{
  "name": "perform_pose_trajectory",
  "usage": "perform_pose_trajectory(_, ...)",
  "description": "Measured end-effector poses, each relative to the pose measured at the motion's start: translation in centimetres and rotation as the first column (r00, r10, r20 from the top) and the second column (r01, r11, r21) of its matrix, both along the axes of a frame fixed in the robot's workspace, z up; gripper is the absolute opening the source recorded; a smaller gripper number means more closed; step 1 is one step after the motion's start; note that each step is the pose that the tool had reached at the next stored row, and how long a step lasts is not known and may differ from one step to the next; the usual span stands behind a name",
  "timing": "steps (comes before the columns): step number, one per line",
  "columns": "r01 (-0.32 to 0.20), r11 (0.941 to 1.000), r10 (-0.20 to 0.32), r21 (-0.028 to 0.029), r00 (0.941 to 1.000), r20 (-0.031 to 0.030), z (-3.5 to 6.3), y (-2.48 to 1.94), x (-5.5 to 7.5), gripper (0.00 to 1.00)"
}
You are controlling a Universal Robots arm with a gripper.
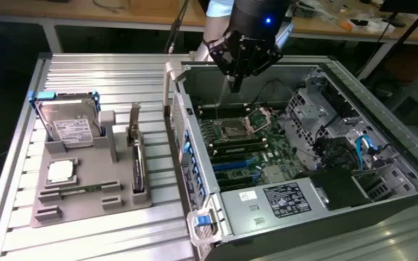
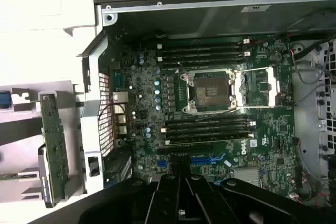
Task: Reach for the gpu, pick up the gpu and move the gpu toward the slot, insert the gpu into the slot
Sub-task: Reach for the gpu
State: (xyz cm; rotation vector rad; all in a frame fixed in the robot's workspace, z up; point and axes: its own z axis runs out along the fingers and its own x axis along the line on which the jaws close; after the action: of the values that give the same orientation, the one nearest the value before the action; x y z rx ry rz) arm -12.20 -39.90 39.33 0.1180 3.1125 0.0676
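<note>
Closed, empty fingers above the open case, and the gpu waits off to their side!

It's upright in the grey holder: probably light, stiff, delicate along its contacts, so a grip on the upper edge looks safest.

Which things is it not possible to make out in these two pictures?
- Blue plastic expansion slot, wrist view: partly hidden behind the black robot gripper.
- Fine print on the white label of the silver hard drive, exterior view: too small to read.
- Green motherboard's lower part, exterior view: covered by the silver metal panel.
</note>
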Motion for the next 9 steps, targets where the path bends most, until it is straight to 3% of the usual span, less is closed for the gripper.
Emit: perform_pose_trajectory(9, 0.0, 1.0, 0.0, 0.0, 0.9999, 0.0157, 0.0, 0.0, -2.7, 0.11)
